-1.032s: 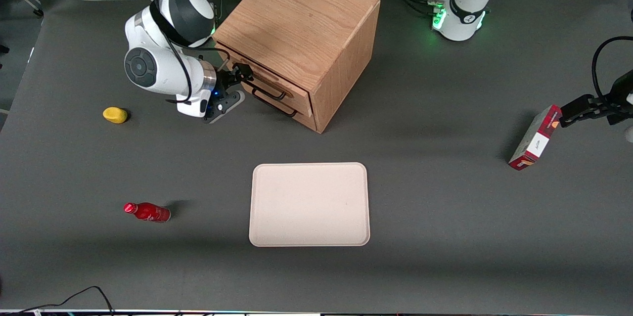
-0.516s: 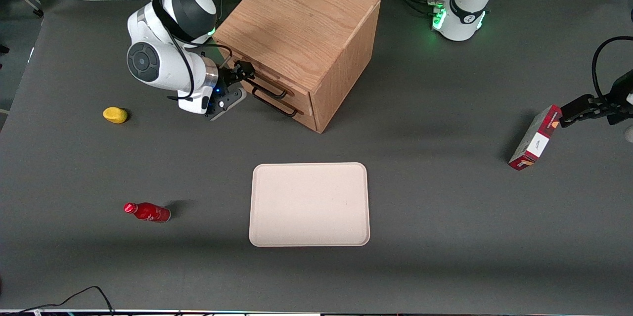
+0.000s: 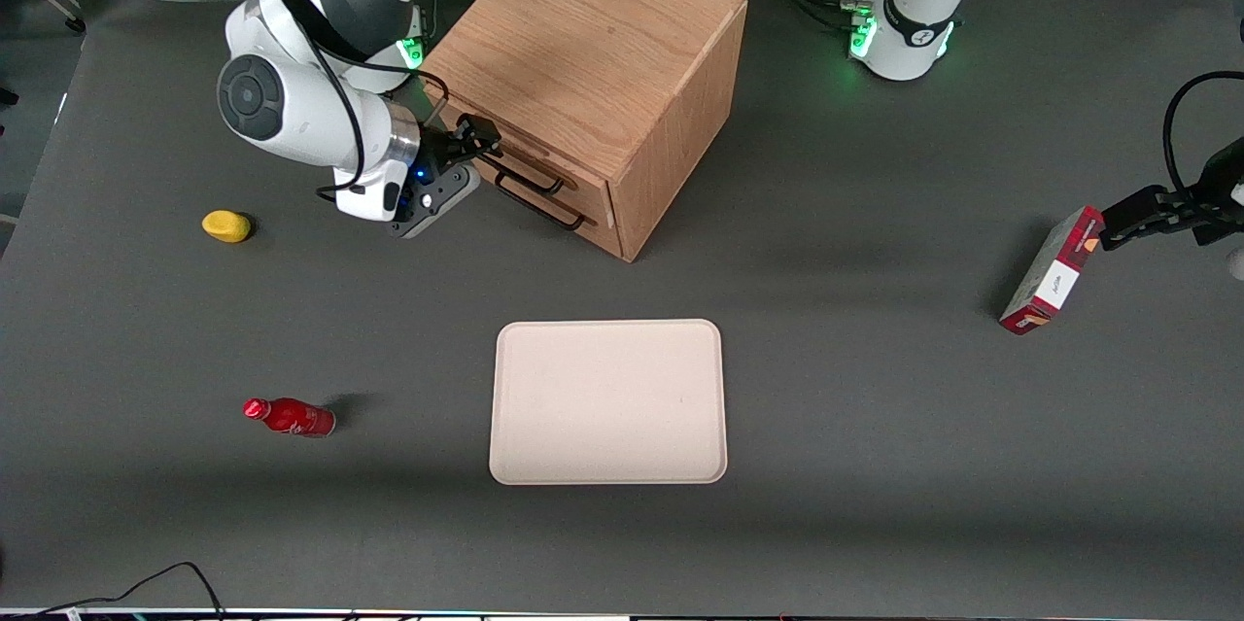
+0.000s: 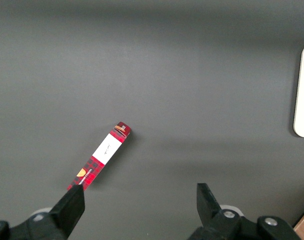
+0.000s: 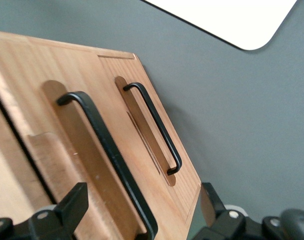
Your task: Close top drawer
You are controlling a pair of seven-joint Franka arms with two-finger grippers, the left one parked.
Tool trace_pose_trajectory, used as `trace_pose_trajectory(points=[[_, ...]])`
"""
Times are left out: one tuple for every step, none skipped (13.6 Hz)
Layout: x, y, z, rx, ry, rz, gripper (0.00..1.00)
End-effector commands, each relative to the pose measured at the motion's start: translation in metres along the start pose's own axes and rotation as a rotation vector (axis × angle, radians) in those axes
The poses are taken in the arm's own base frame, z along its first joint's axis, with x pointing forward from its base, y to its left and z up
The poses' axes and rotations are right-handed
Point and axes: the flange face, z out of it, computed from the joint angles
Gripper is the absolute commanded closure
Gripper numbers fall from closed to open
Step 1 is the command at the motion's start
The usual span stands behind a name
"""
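The oak cabinet [image 3: 593,48] stands on the table at the working arm's end. Its top drawer [image 3: 544,162] is the upper front with a thin black wire handle [image 3: 530,181]; it sits pushed in, about level with the lower drawer front [image 3: 573,224]. My right gripper [image 3: 476,137] is open, right in front of the top drawer at the end of its handle farthest from the front camera. In the right wrist view the gripper [image 5: 142,210] straddles the top drawer's handle [image 5: 107,155] without holding it; the fingers [image 5: 74,205] stand wide apart. The lower handle [image 5: 152,125] lies beside it.
A beige tray [image 3: 607,402] lies nearer the front camera than the cabinet. A red bottle [image 3: 289,417] and a yellow object [image 3: 225,225] lie toward the working arm's end. A red box [image 3: 1053,271] stands toward the parked arm's end.
The top drawer has slid a little farther into the cabinet. My gripper has risen a little, off its front, while the arm's wrist and elbow swung outward, away from the cabinet.
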Motion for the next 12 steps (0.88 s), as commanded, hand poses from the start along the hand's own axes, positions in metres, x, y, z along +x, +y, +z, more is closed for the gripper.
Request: trace_pose_trajectory(points=[[-0.005,-0.007,-0.061,-0.088,0.038,-0.014,0.0],[-0.011,-0.004,-0.091,-0.119,0.048,0.007,0.0],[-0.022,-0.003,-0.126,-0.138,0.068,0.027,0.0],[-0.037,-0.005,-0.153,-0.15,0.078,0.04,0.0],[-0.061,-0.003,-0.182,-0.198,0.103,0.06,0.0],[-0.087,0.002,-0.205,-0.244,0.112,0.091,0.0],[-0.114,0.006,-0.226,-0.274,0.132,0.16,0.0],[-0.139,0.025,-0.245,-0.29,0.151,0.261,0.0],[-0.164,0.04,-0.261,-0.297,0.158,0.315,0.0],[-0.182,0.049,-0.269,-0.305,0.163,0.347,0.0],[-0.197,0.064,-0.271,-0.317,0.171,0.385,0.0],[-0.207,0.075,-0.274,-0.327,0.178,0.415,0.0]])
